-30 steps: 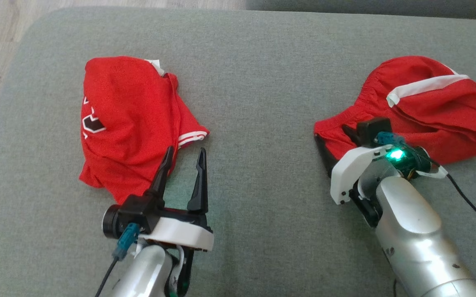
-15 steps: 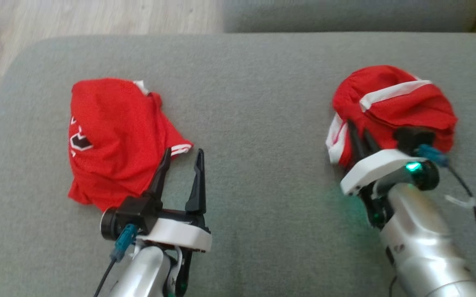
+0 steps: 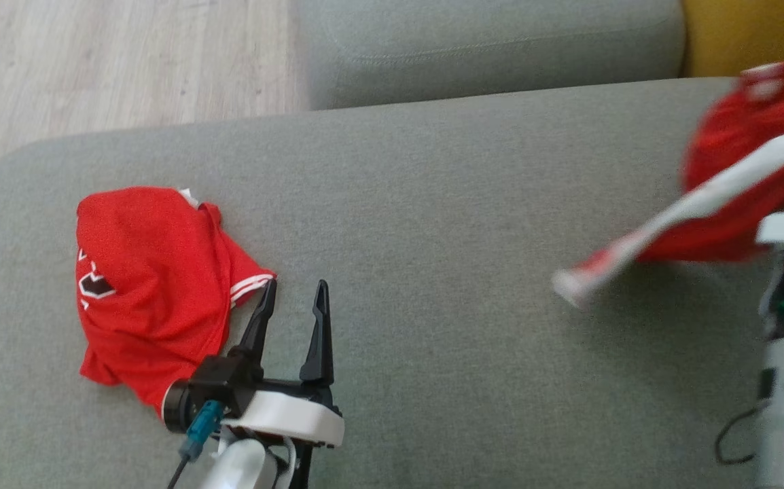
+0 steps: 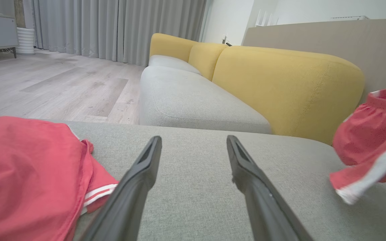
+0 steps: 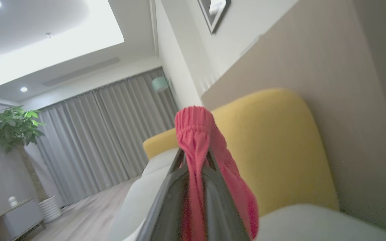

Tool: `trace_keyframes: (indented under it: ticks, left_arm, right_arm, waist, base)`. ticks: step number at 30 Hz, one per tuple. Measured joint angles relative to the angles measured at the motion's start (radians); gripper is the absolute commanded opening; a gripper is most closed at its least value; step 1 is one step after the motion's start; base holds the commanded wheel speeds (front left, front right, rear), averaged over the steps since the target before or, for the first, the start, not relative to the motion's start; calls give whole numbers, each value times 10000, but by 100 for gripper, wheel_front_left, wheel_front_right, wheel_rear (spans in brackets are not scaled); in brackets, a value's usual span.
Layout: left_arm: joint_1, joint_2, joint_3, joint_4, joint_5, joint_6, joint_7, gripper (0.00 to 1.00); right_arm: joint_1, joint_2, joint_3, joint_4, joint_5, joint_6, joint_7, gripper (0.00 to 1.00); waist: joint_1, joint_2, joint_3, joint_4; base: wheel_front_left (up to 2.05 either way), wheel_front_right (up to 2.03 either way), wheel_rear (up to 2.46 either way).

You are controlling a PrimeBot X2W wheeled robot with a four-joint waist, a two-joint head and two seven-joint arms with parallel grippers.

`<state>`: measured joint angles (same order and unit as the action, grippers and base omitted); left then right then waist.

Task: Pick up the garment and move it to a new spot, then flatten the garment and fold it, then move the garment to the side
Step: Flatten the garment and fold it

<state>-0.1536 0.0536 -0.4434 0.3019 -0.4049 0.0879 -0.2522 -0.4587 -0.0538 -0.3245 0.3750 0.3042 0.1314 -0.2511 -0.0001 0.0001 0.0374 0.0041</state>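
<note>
Lifted off the grey seat cushion [image 3: 433,204] since a second ago, the red garment [image 3: 738,170] hangs bunched at far right, white stripe trailing down-left, its gathered waistband pinched in the right gripper [image 5: 194,159]. A red jersey [image 3: 147,272] lies crumpled at left; beside it, the left gripper [image 3: 295,285] spreads wide.

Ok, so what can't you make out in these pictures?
Red shorts: head view, motion-blurred and cut off by the right edge.
Right gripper: right wrist view, fingertips buried in the gripped fabric.
Red jersey: head view, black-and-white print partly folded under, unreadable.
</note>
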Motion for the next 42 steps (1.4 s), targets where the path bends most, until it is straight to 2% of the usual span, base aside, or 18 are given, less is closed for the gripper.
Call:
trace_keyframes:
  ticks: [3, 6, 9, 12, 15, 19, 27, 29, 35, 42]
  left_arm:
    - [7, 0, -12, 0, -2, 2, 0, 100]
    - [66, 0, -48, -2, -17, 2, 0, 100]
    - [177, 0, -104, -17, -17, 2, 0, 100]
    - [174, 0, -144, -84, -17, 2, 0, 100]
    - [144, 0, -201, -105, -17, 0, 2, 100]
    - [-38, 2, -345, -107, -17, -2, 6, 100]
    - [-485, -4, -500, -100, -4, -2, 46, 100]
    - [-502, -2, -531, -61, -4, -2, 46, 100]
    - [-587, -4, -522, 36, -4, 15, 44, 100]
    - [-573, -4, -497, 107, -121, 19, 42, 100]
  right_arm:
    - [-177, 12, -548, -1112, -727, 0, 301, 0]
    - [-487, -33, -596, -2180, -1342, 0, 1009, 0]
    - [-622, -198, -138, -2847, -1603, 0, 1661, 0]
    - [-574, -286, 851, -2865, -1847, 0, 2207, 0]
    - [-449, -336, 2203, -2067, -1870, 0, 2604, 0]
    - [-321, -422, 3848, -109, -1904, 0, 2596, 0]
    - [-1352, -163, 6080, 3800, -1544, 0, 1649, 0]
    - [-1669, -174, 6780, 4307, -1233, 0, 1421, 100]
    - [-1871, -148, 8213, 5231, -50, 0, 1175, 100]
    - [-1864, -148, 8341, 5536, 412, 0, 1053, 100]
  waist:
    - [0, 0, -137, -92]
    - [0, 0, -227, -90]
    - [-1, 0, -194, 6]
    - [0, 0, -47, 132]
    - [1, 0, 181, 293]
    - [2, 0, 542, 602]
    - [3, 0, 1331, 1280]
    - [3, 0, 1453, 1420]
    - [1, 0, 1413, 1401]
    - [1, 0, 1027, 888]
  base:
    - [0, 0, 0]
    - [0, 0, 0]
    - [0, 0, 0]
    - [0, 0, 0]
    - [0, 0, 0]
    - [0, 0, 0]
    - [0, 0, 0]
    - [0, 0, 0]
    - [0, 0, 0]
    - [0, 0, 0]
